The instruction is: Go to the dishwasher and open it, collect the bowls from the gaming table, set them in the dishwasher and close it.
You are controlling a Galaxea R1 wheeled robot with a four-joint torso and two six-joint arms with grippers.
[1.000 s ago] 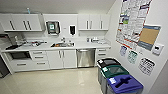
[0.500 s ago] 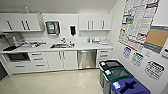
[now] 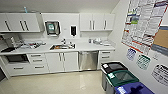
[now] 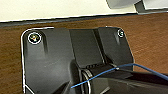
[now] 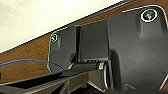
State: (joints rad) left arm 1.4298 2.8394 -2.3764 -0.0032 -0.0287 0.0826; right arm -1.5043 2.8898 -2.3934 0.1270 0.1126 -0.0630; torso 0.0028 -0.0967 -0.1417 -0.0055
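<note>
Ahead of us the dishwasher [image 3: 88, 60] sits shut under the white tabletop [image 3: 82, 46], right of the sink [image 3: 62, 46]. Three bins [image 3: 120, 78] line the poster-covered right wall [image 3: 142, 22]; writing unreadable. We cannot tell our grippers' state.

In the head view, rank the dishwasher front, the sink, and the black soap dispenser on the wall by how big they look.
1. dishwasher, largest
2. sink
3. soap dispenser, smallest

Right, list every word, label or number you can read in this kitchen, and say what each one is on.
None can be read.
Wall posters: print too small and blurred.
Small wall signs: blurred.
Labels on the bin lids: blurred.
Dishwasher: no marking readable on its steel front.
</note>
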